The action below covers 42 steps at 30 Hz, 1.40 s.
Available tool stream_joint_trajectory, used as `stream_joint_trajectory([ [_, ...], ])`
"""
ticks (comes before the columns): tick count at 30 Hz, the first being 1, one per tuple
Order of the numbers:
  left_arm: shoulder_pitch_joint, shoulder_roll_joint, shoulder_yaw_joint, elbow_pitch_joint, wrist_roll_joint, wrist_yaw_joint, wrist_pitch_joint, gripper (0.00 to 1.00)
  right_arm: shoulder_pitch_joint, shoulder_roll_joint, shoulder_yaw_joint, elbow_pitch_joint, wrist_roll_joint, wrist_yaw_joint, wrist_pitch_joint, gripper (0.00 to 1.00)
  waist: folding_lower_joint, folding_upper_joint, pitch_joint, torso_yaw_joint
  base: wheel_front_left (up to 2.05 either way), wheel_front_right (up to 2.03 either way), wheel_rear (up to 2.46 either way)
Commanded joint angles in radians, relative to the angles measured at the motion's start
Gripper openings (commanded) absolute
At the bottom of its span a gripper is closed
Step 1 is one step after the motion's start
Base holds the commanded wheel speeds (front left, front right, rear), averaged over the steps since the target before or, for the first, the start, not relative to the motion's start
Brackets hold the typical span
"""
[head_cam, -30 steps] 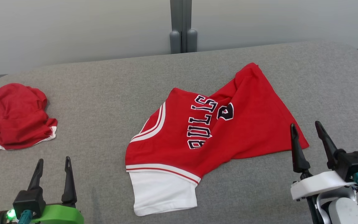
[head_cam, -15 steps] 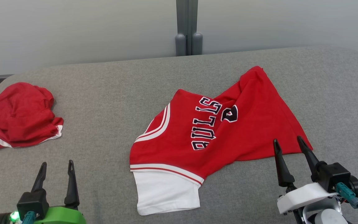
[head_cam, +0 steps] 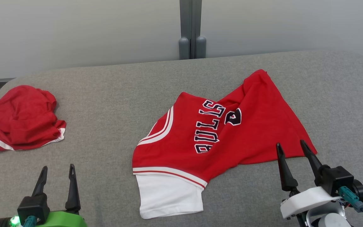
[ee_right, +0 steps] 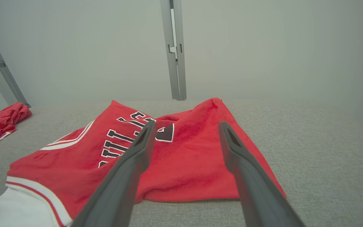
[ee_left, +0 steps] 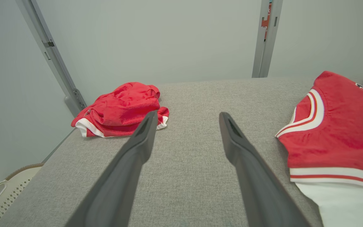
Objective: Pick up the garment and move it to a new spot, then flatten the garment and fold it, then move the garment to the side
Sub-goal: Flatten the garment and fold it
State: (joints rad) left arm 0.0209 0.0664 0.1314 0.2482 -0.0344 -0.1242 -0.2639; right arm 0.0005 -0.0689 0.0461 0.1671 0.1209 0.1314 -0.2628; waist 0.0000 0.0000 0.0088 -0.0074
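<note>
A red jersey [head_cam: 228, 135] with "BULLS" lettering, white trim and a white lower part lies rumpled in the middle of the grey padded table [head_cam: 106, 104]; the right wrist view has the jersey [ee_right: 181, 157] just ahead of the fingers. My right gripper [head_cam: 290, 146] is open at the jersey's near right corner, tips above its edge, holding nothing. My left gripper [head_cam: 58, 168] is open and empty at the lower left, well left of the jersey [ee_left: 336, 132].
A second crumpled red garment [head_cam: 22, 118] with white trim lies at the table's far left, also the crumpled garment [ee_left: 121, 110] ahead of the left fingers. A grey post [head_cam: 191, 28] stands behind the table. A pale perforated basket [ee_left: 2, 192] sits off the table's left edge.
The head camera shifted, so the whole picture moved right and down. My right gripper has drawn back and left, from beside the jersey's right corner to its near edge. The jersey is unchanged.
</note>
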Motion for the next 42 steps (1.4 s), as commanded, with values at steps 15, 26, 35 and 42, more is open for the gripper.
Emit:
stream_joint_trajectory([
  [15,-0.004,0.013,-0.268,0.053,-0.037,-0.007,0.000,1.00,-0.102,-0.063,-0.114,0.199,-0.007,-0.001,-0.003,1.00,0.0000,0.0000,0.030,0.009,0.00,0.00,0.00],
  [26,-0.052,0.032,-0.494,0.248,-0.140,-0.007,0.000,1.00,-0.231,-0.093,-0.173,0.428,-0.004,-0.001,-0.003,1.00,0.0000,0.0000,0.090,0.001,0.00,0.00,0.00],
  [35,-0.091,0.027,-0.596,0.381,-0.217,-0.007,0.002,1.00,-0.298,-0.106,-0.172,0.582,0.011,-0.001,-0.003,1.00,0.0000,0.0000,0.108,-0.002,0.00,0.00,0.00],
  [42,-0.137,0.013,-0.636,0.361,-0.304,-0.007,0.002,1.00,-0.338,-0.116,-0.158,0.665,0.038,-0.001,-0.003,1.00,0.0000,0.0000,0.122,0.004,0.00,0.00,0.00],
])
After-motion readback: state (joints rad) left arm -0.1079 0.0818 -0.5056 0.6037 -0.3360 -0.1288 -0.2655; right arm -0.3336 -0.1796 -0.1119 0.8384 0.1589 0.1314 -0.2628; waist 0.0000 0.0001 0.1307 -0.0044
